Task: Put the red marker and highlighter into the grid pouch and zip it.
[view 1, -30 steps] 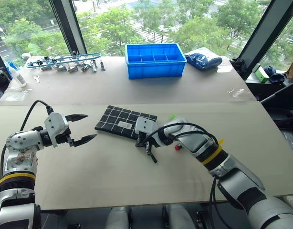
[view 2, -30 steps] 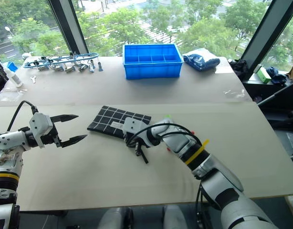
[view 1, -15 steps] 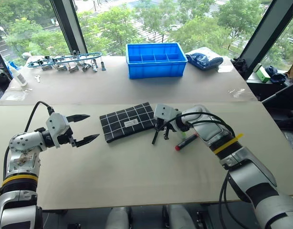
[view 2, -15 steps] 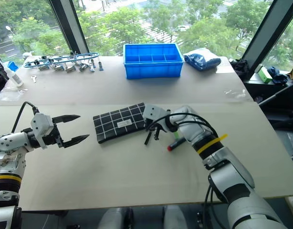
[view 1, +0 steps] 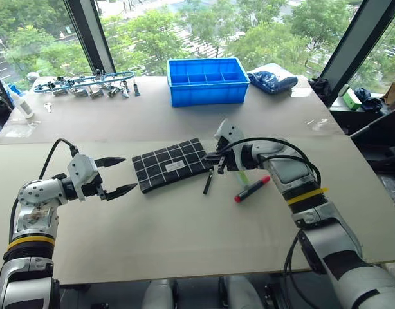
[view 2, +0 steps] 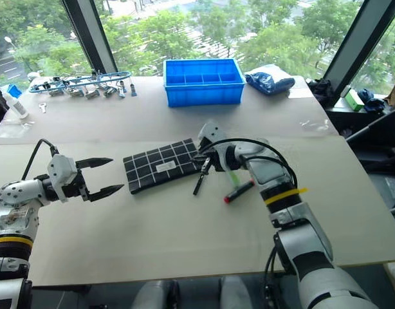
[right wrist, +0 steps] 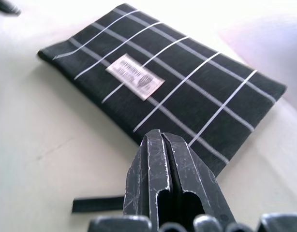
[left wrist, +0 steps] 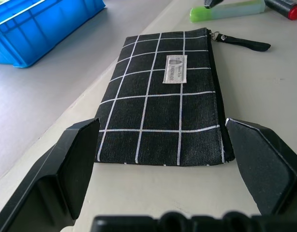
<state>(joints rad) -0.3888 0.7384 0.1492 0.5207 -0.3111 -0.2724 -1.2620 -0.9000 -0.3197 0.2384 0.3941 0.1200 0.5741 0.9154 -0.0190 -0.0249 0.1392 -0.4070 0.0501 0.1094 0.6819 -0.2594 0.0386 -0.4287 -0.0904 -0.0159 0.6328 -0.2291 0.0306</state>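
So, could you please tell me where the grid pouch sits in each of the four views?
Left eye view: grid pouch left of centre, between the two arms.
Right eye view: left of centre, in front of the blue bin.
Left wrist view: centre, framed by the open left tool.
Right wrist view: upper half, beyond the shut right tool.
Shared landmark: the pouch's white label.

One grid pouch (view 1: 173, 164), one red marker (view 1: 251, 190) — one highlighter (view 1: 242, 177) (green), one blue bin (view 1: 208, 80)
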